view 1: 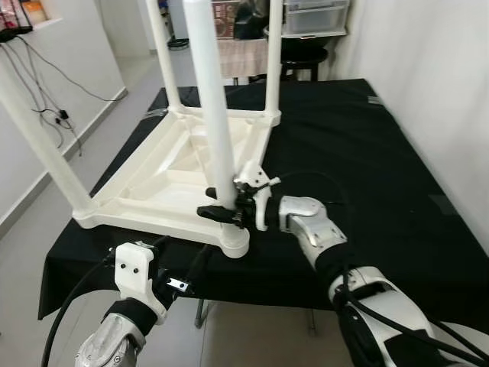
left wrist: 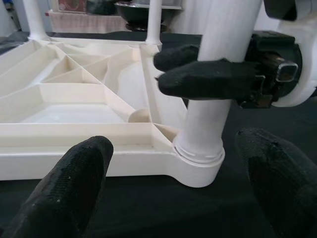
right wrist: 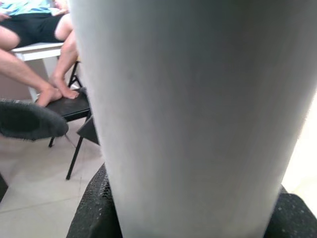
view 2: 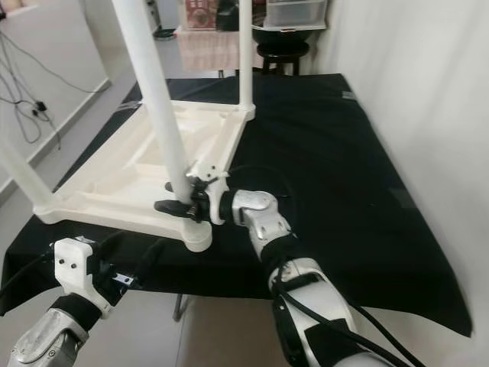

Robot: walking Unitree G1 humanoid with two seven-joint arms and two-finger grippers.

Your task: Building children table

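One white children's table (view 1: 164, 172) lies upside down on the black tabletop (view 1: 367, 153), its four legs standing up. The right tool (view 1: 225, 208) is clamped on the near leg (view 1: 214, 115), at about 5 o'clock of the frame. The left tool (left wrist: 173, 183) waits spread apart just before that corner. The right wrist view adds a seated person's bare legs (right wrist: 29, 64).

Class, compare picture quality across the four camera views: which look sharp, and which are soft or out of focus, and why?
Both eye views are somewhat soft but evenly lit. In the left wrist view the near black fingers blur, while the table frame stays clear. In the right wrist view the table leg, gripped by the right end effector, looks soft and featureless.
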